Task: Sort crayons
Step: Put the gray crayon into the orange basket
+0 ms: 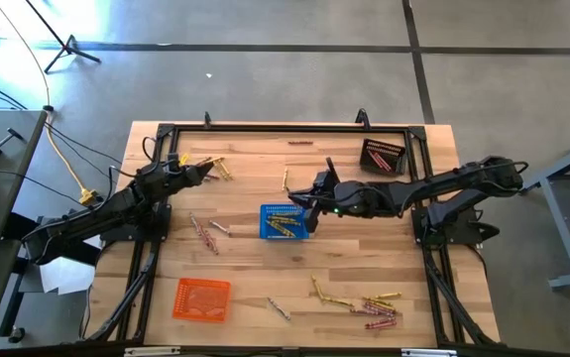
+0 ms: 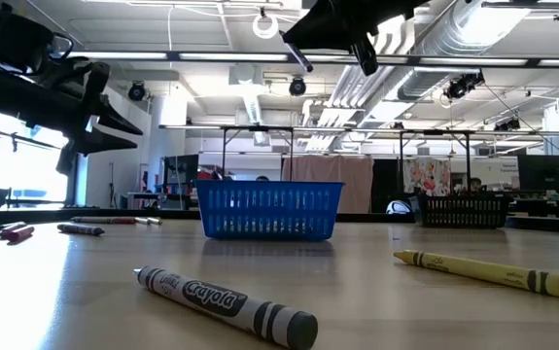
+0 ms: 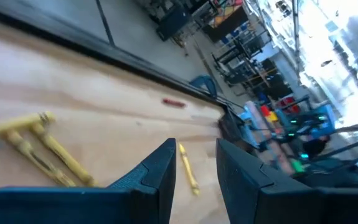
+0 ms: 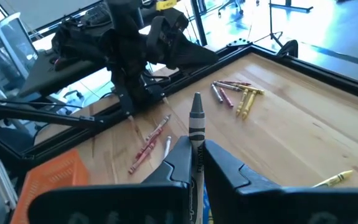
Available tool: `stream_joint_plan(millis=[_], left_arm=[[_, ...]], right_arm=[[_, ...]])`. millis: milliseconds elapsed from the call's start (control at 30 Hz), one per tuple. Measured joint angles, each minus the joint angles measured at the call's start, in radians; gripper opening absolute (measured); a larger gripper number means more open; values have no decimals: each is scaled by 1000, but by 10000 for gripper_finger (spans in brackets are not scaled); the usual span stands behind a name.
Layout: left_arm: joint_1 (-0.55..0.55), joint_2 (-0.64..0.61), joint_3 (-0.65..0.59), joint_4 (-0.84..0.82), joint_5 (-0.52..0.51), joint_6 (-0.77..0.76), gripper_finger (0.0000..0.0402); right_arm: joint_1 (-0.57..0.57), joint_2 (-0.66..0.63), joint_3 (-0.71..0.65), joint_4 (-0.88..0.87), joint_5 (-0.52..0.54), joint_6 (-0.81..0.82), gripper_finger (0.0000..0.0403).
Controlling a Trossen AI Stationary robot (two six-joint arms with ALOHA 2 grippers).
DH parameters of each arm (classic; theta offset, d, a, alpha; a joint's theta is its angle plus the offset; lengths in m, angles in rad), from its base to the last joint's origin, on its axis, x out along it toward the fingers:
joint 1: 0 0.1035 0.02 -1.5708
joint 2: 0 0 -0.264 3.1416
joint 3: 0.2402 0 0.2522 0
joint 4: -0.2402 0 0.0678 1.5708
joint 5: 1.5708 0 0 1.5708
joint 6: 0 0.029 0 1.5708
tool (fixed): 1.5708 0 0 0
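Note:
Crayons lie scattered on the wooden table: yellow ones (image 1: 215,167) by my left gripper (image 1: 202,175), pink ones (image 1: 203,234) left of centre, and a mixed heap (image 1: 372,305) at the near right. The blue basket (image 1: 285,222) in the middle holds yellow crayons. My right gripper (image 1: 309,198) hangs high above its far side, shut on a grey crayon (image 4: 196,118). My left gripper (image 3: 197,165) stands open over the far left of the table with nothing between its fingers. My right gripper pinches the grey crayon's wrapped shaft (image 4: 197,144) between its two fingers. The crayon lies along the fingers, and its pointed end (image 4: 196,99) sticks out past the fingertips. It is lifted clear of the table, over the blue basket; its rear end is hidden between the fingers.
A dark basket (image 1: 382,156) with red crayons stands at the far right, and an orange basket (image 1: 202,298) at the near left. A black frame (image 1: 285,127) runs along the table's edges. A grey crayon (image 2: 226,303) and a yellow one (image 2: 493,272) lie near the front edge.

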Motion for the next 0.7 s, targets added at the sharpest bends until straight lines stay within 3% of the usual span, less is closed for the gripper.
stream_joint_plan(millis=[200, 367, 500, 700], left_arm=[[-1, 0, 0, 15, 111, -116, 101], [-15, 1, 0, 182, 207, -126, 101], [-70, 0, 13, 409, 220, -99, 101], [-211, 45, 122, 369, 210, -11, 101]], right_arm=[[0, 0, 0, 0, -1, -1, 12], [0, 0, 0, 0, -17, -1, 12], [0, 0, 0, 0, -30, 3, 12], [1, 0, 0, 2, -36, 61, 12]])
